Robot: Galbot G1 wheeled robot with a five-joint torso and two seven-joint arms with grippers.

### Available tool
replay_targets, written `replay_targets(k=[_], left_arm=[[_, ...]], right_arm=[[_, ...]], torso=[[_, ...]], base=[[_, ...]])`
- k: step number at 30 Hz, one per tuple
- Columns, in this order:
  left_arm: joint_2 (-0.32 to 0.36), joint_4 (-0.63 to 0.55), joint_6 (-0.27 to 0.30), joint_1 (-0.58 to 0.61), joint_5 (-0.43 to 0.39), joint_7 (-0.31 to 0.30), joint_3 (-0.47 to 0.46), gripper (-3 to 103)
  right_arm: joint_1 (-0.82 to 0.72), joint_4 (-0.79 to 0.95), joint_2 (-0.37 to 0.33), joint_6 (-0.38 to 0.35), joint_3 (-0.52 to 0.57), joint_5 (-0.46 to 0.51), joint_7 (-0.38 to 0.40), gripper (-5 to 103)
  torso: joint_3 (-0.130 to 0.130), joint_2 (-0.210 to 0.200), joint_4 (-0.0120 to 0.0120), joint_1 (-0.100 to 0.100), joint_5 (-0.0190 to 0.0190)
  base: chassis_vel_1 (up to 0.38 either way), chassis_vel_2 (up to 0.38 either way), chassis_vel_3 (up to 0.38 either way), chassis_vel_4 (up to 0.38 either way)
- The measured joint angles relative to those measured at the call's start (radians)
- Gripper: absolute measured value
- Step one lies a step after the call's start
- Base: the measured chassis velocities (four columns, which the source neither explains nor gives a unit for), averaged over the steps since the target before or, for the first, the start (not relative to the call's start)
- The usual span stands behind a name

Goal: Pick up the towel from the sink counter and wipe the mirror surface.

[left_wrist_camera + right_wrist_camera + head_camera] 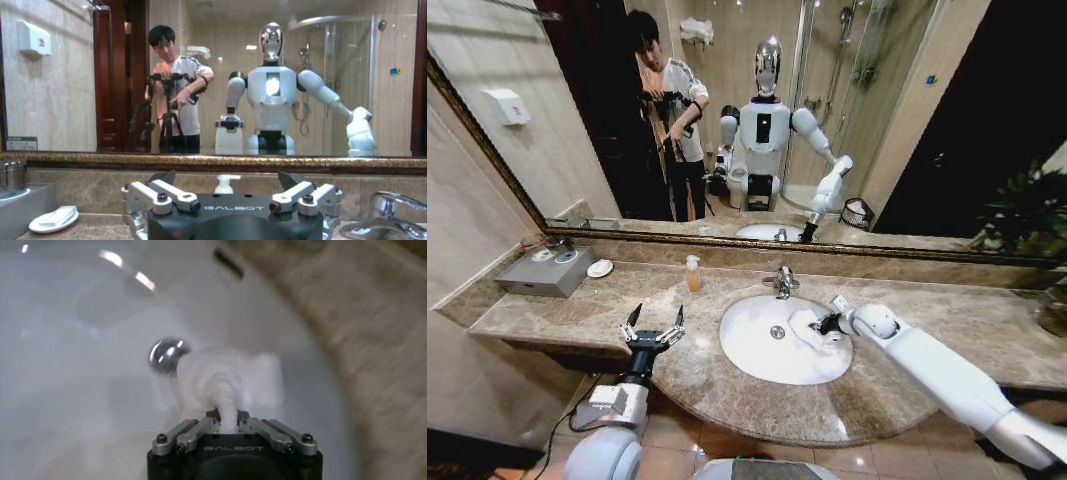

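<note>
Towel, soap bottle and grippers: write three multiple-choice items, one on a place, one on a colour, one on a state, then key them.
1. Where is the towel?
A. in the basin
B. on the grey tray
C. hanging on the faucet

2. What colour is the liquid in the soap bottle?
A. blue
B. orange
C. green

3. How is the left gripper?
A. shut on the towel
B. open over the counter
C. pressed on the mirror

Key: 1 A, the white cloth lies inside the basin, pinched by the right gripper. 2 B, amber-orange fill. 3 B, fingers spread, holding nothing.
</note>
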Motion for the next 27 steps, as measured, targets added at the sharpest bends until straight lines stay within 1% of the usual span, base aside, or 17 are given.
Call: replay_targets(k=[1,2,4,6,8,12,15,19,23,27], left_arm=[[0.0,0.0,0.0,0.0,0.0,0.0,0.0,100],[0.0,0.0,0.0,0.0,0.0,0.0,0.0,100],[0.0,0.0,0.0,0.0,0.0,0.0,0.0,100],[0.0,0.0,0.0,0.0,0.0,0.0,0.0,100],[0.0,0.0,0.0,0.0,0.0,0.0,0.0,100],[0.0,0.0,0.0,0.0,0.0,0.0,0.0,100],[0.0,0.0,0.0,0.0,0.0,0.0,0.0,100],[0.0,0.0,0.0,0.0,0.0,0.0,0.0,100],[0.0,0.0,0.0,0.0,0.0,0.0,0.0,100],[0.0,0.0,0.0,0.0,0.0,0.0,0.0,100]], right_arm=[[0.0,0.0,0.0,0.0,0.0,0.0,0.0,11],[-0.02,0.025,-0.017,0.0,-0.015,0.016,0.023,11],[-0.043,0.077,-0.05,-0.007,-0.039,0.065,0.061,11],[-0.047,0.092,-0.057,-0.013,-0.043,0.076,0.068,11],[-0.054,0.152,-0.09,-0.032,-0.057,0.117,0.077,11],[-0.032,0.153,-0.096,-0.035,-0.06,0.117,0.075,11],[0.024,0.058,-0.06,-0.021,-0.038,0.093,0.079,11],[0.039,0.006,-0.037,-0.004,-0.015,0.079,0.08,11],[0.01,0.026,-0.043,0.013,-0.015,0.072,0.098,11],[-0.053,0.11,-0.078,0.021,-0.039,0.072,0.133,11]], torso=[[0.0,0.0,0.0,0.0,0.0],[0.0,0.0,-0.0001,0.0,-0.0007],[0.0,0.0,-0.0003,0.0,-0.0005],[0.0,0.0,-0.0003,0.0,-0.0004],[0.0,0.0,-0.0003,0.0,-0.0004],[0.0,0.0,-0.0003,0.0,-0.0003],[0.0,0.0,0.0003,0.0,0.0],[0.0,0.0,0.0003,0.0,-0.0003],[0.0,0.0,0.0,0.0,-0.0001],[0.0,0.0,-0.0005,0.0,-0.0003]], base=[[0.0,0.0,0.0,0.0],[0.0,0.0,0.0,0.0],[0.0,0.0,0.0,0.0],[0.0,0.0,0.0,0.0],[0.0,0.0,0.0,0.0],[0.0,0.0,0.0,0.0],[0.0,0.0,0.0,0.0],[0.0,0.0,0.0,0.0],[0.0,0.0,0.0,0.0],[0.0,0.0,0.0,0.0]])
